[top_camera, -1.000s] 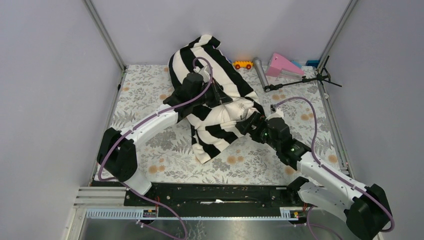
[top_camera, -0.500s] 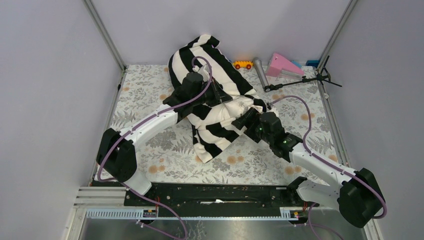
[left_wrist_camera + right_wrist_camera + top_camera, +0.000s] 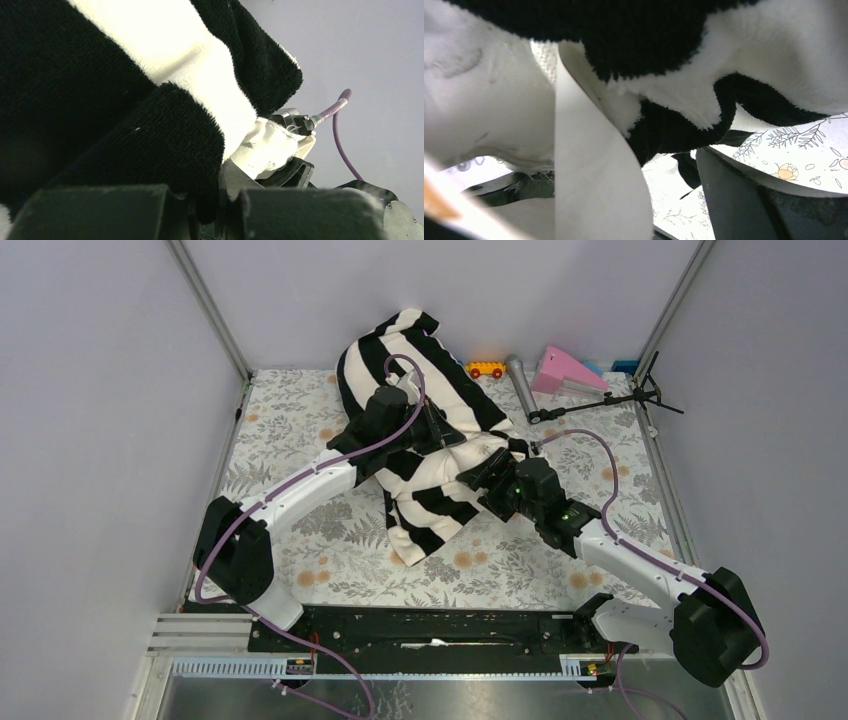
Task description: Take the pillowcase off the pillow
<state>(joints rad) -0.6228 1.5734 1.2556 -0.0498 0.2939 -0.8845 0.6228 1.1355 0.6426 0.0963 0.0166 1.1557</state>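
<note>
The black and white striped pillowcase (image 3: 420, 390) lies bunched across the middle of the table and covers most of the pillow. Cream pillow fabric (image 3: 482, 453) shows at the case's right-hand opening. My left gripper (image 3: 441, 436) is shut on the case's edge; in the left wrist view a black stripe (image 3: 150, 125) runs down between the jaws of the left gripper (image 3: 220, 200), with the cream pillow (image 3: 270, 147) just beyond. My right gripper (image 3: 482, 478) is open against that opening. In the right wrist view the right gripper (image 3: 669, 185) has the case's black hem (image 3: 664, 130) hanging above its gap, next to the pillow (image 3: 474, 100).
Along the back edge sit a yellow toy car (image 3: 487, 369), a grey cylinder (image 3: 520, 386), a pink wedge (image 3: 563, 370) and a black tripod (image 3: 600, 400). A floral cloth (image 3: 290, 440) covers the table, and grey walls enclose it on three sides.
My right arm has swung left and forward, bringing its open gripper up against the pillow's exposed end. The left gripper and the striped case have stayed put.
</note>
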